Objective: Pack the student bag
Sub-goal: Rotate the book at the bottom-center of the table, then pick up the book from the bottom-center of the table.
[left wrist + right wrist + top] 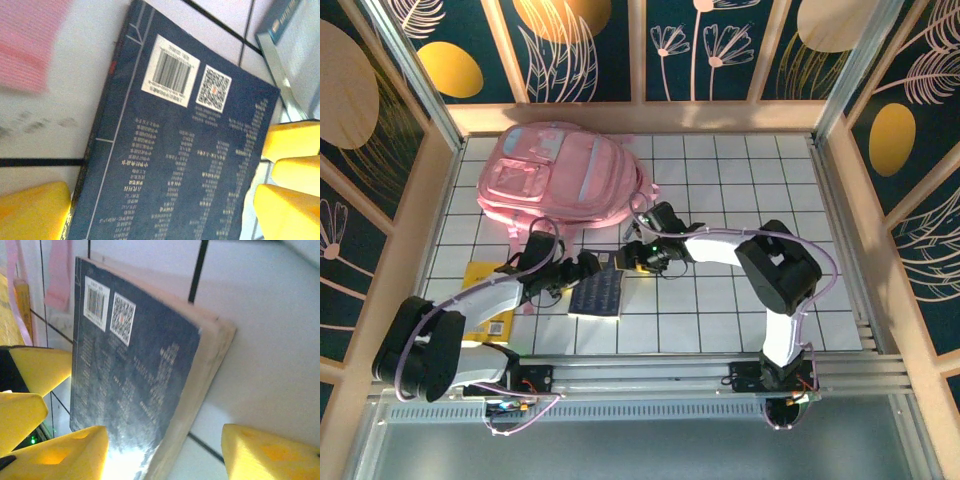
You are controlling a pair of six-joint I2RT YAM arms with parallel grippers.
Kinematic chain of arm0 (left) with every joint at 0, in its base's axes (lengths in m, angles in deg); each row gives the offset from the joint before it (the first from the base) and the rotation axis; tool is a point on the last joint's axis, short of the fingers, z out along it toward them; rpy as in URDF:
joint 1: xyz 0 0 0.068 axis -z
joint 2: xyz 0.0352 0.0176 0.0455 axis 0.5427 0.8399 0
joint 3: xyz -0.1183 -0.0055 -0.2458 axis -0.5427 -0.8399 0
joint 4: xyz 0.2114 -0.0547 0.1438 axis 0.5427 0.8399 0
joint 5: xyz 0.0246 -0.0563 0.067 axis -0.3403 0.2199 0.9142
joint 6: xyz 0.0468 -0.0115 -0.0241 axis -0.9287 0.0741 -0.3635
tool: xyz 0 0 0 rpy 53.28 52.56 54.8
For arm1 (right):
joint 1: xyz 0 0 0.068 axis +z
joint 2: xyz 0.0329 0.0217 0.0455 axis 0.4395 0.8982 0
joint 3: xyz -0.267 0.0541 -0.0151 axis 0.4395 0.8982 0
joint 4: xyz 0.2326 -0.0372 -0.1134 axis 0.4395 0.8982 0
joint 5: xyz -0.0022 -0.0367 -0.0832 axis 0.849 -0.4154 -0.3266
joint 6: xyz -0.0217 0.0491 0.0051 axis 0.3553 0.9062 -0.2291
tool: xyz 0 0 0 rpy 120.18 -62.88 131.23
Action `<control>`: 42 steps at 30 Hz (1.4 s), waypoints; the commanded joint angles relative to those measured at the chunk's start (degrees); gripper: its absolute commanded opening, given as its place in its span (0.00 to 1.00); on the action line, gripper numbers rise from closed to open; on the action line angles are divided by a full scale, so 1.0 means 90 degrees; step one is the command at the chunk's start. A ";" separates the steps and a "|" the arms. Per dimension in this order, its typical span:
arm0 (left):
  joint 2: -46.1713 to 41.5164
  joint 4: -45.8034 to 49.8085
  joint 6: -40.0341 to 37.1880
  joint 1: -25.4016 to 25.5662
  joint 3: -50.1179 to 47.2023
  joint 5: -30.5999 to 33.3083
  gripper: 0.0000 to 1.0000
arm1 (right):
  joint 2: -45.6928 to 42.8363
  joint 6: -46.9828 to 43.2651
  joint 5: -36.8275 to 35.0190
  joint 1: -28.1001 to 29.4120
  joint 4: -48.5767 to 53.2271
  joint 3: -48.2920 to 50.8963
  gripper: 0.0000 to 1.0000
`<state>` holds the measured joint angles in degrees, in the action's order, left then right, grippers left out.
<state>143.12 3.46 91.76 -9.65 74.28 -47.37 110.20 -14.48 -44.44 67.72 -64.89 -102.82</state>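
The student bag (560,172) lies flat on the table (750,190), well beyond both end effectors, and the dark blue book (598,293) is not in it yet. That book rests between the two, barcode side up. My left end effector (160,192) hangs spread over the cover. The right end effector (165,432) is also spread, straddling the page edge. I'd close the right squarely on that thick edge, lift slowly, and steady the book with the left.

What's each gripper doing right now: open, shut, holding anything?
Left gripper: open, fingers spread over the dark blue book, holding nothing.
Right gripper: open, fingers spread across the same book's edge, holding nothing.
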 commanded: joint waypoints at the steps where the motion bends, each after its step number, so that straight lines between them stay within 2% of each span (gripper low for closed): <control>1: 0.0141 0.0025 0.0404 0.0325 -0.0235 -0.1086 0.91 | -0.0177 -0.0092 0.0090 0.0169 0.0303 0.0186 0.61; 7: 0.0301 -0.0130 0.0485 0.0564 -0.0152 -0.1154 0.88 | 0.0035 0.0010 0.0084 0.0283 0.0177 0.0217 0.58; 20: 0.0318 0.0113 0.0205 0.0584 -0.0110 -0.0820 0.86 | -0.0514 0.0160 0.0276 0.0350 0.0199 0.0192 0.32; 29: 0.0340 0.0113 0.0164 0.0584 -0.0105 -0.0799 0.86 | -0.0573 0.0181 0.0238 0.0451 0.0267 0.0120 0.23; 32: 0.0271 0.0236 0.0116 0.0592 -0.0056 -0.0744 0.86 | -0.0391 0.0171 0.0171 0.0460 0.0272 0.0057 0.10; 34: 0.0122 0.0573 0.0008 0.0586 0.0073 -0.0470 0.87 | -0.0367 0.0160 0.0055 0.0443 0.0311 0.0032 0.01; 35: 0.0027 0.0755 -0.0057 0.0586 0.0144 -0.0314 0.89 | -0.0384 0.0152 0.0042 0.0427 0.0320 0.0032 0.00; 42: -0.0858 0.2326 -0.0604 0.0574 0.1012 0.1155 0.95 | -0.1233 -0.0068 0.0083 0.0145 0.0610 0.0036 0.00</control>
<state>138.62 16.05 89.96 -4.58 78.96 -43.50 104.85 -13.28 -44.00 70.50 -61.18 -101.45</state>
